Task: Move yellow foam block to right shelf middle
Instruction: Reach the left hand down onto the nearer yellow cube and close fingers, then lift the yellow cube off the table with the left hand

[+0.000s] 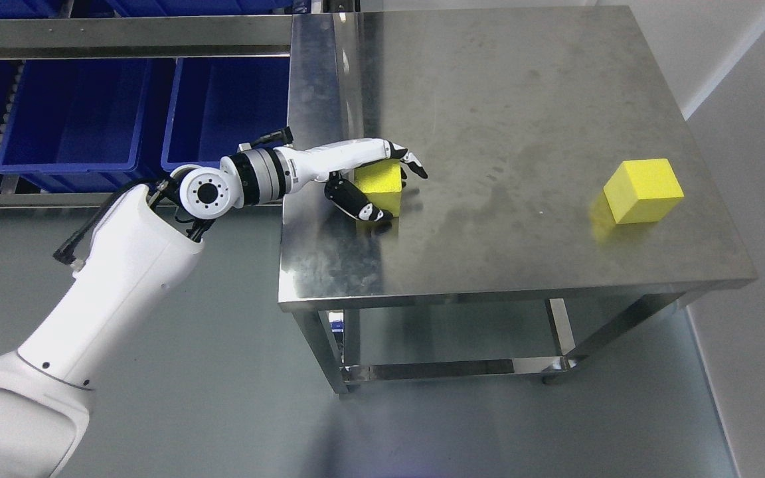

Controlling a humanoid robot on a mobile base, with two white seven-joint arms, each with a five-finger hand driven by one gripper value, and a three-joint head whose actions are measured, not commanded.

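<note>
A yellow foam block (381, 182) sits on the left part of the steel table (522, 99), close to its left edge. My left hand (399, 192) reaches in from the lower left and wraps this block. Its fingers (408, 161) lie along the block's far side, and the thumb (359, 202) presses on the near face. The block still rests on the tabletop. A second yellow foam block (643, 190) stands alone near the table's right edge. My right arm does not show.
Blue bins (84, 113) sit on a roller rack to the left of the table, behind a steel rail (123, 36). Below the tabletop are the table's legs and lower frame (449, 368). A white wall (754, 133) runs along the right.
</note>
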